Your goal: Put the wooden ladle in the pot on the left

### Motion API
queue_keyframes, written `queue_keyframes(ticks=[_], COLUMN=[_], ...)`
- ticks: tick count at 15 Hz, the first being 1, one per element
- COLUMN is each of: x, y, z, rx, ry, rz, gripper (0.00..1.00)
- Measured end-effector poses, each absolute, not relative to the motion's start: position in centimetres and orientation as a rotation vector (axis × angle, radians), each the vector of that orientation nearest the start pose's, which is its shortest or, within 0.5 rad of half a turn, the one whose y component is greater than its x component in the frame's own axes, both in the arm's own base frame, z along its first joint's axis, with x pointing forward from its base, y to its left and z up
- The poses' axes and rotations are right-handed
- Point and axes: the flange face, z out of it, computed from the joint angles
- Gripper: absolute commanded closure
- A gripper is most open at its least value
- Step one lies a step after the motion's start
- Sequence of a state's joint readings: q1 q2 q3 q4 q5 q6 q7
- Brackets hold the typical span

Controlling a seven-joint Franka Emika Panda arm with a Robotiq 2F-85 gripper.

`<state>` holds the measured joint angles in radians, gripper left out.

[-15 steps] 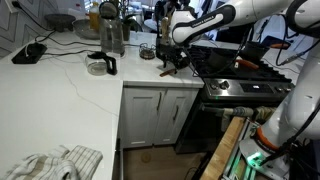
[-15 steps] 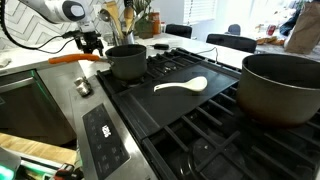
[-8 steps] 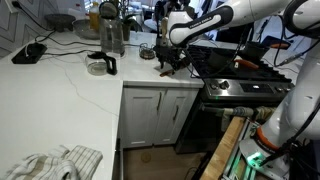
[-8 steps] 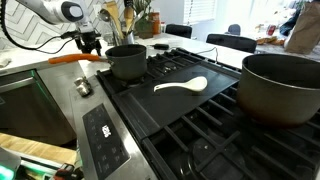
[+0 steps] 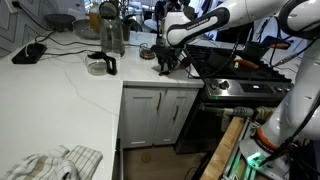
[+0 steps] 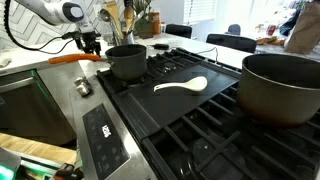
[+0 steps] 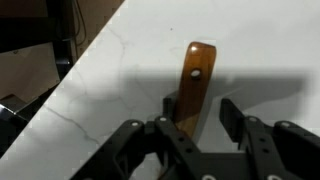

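The wooden ladle (image 7: 194,80) lies flat on the white counter (image 7: 110,70); only its brown handle, with a hole near the end, shows in the wrist view. My gripper (image 7: 200,105) straddles that handle. The left finger sits close against it and a gap remains at the right finger. In both exterior views the gripper (image 5: 165,63) (image 6: 88,42) hangs low over the counter beside the stove. The pot on the left (image 6: 125,62), dark with an orange-brown handle (image 6: 68,58), stands on the stove's near-left burner.
A white spoon (image 6: 182,86) lies on the stovetop and a large dark pot (image 6: 282,88) stands at the right. A steel canister (image 5: 111,34), a glass coffee pot (image 5: 100,66) and a power outlet box stand on the counter. A cloth (image 5: 55,162) lies at its front corner.
The jaws have narrowed around the ladle's handle. The gripper has shifted slightly along the counter, away from the stove.
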<state>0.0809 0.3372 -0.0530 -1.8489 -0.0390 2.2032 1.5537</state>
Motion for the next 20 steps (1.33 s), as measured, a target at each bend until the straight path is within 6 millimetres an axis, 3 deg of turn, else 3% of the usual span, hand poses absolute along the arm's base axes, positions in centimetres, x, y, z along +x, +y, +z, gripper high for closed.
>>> queue_keyframes(ticks=[3,11,20], x=[63.5,63.5,61.7], y=[1.9,1.6,0.2], z=[34.7,35.3,42.8], rx=[-2.309,-2.257,-2.158], ry=[2.159,2.208,2.303], rz=[-0.086,-0.097,-0.203], gripper=[0.96,0.93,0.93])
